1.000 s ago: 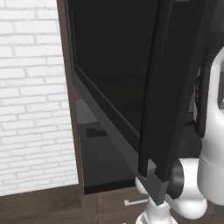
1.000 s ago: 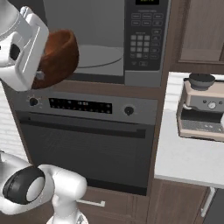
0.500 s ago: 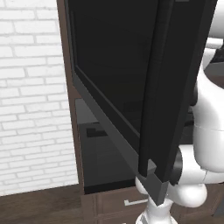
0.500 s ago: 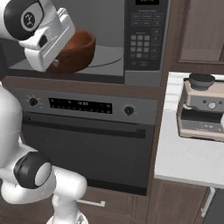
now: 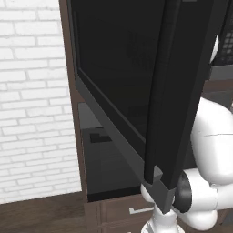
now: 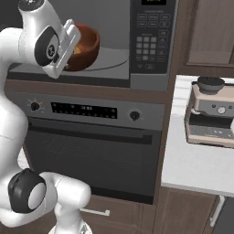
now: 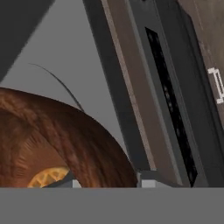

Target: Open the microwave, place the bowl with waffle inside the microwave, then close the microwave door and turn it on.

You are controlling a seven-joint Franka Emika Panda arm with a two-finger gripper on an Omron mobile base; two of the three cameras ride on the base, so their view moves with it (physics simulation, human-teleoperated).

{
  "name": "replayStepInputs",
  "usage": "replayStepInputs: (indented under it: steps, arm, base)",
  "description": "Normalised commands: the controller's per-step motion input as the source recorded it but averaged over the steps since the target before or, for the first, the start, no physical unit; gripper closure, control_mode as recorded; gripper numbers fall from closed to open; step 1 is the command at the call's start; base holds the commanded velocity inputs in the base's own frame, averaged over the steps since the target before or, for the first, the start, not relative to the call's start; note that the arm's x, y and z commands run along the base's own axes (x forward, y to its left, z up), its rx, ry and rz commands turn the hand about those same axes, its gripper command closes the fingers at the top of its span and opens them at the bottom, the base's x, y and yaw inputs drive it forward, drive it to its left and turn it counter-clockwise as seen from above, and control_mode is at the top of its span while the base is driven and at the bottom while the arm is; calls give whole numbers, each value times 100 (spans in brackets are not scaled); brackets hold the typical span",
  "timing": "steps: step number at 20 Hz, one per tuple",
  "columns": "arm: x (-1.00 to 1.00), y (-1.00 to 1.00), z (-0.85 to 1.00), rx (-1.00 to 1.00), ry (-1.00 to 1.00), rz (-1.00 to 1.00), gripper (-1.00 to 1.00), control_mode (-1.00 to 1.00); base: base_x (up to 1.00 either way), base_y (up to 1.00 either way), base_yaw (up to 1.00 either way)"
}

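At the upper left of the right base view, the one end effector (image 6: 73,43) grips the rim of the one bowl with waffle (image 6: 84,47), inside the microwave (image 6: 148,45) cavity over its turntable. One microwave door (image 5: 150,91) stands swung open. Below sits one oven (image 6: 91,151); at right, one coffee machine (image 6: 211,112) on the tabletop (image 6: 196,167).

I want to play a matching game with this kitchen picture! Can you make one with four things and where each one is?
Things:
1. bowl with waffle
2. microwave door
3. coffee machine
4. oven

Places or states:
A. on the white counter at the right
B. swung wide open
C. right under the microwave
D. inside the microwave, at the gripper

Pairs: 1-D, 2-B, 3-A, 4-C
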Motion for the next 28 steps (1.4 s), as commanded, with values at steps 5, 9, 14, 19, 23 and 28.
replayStepInputs:
  steps: [5, 9, 14, 19, 23, 28]
  arm:
    - [93, 0, -1, 0, 2, 0, -100, -100]
    - [69, 2, 0, 0, 0, 0, -100, -100]
    - [39, 0, 0, 0, 0, 2, -100, -100]
    - [-58, 4, 0, 0, -12, 15, -100, -100]
    - [-100, 9, 0, -5, -25, 18, -100, -100]
    - [-100, 15, -6, -15, -20, 19, -100, -100]
  base:
    - [0, 0, 0]
    - [0, 0, 0]
    - [0, 0, 0]
    - [0, 0, 0]
    - [0, 0, 0]
    - [0, 0, 0]
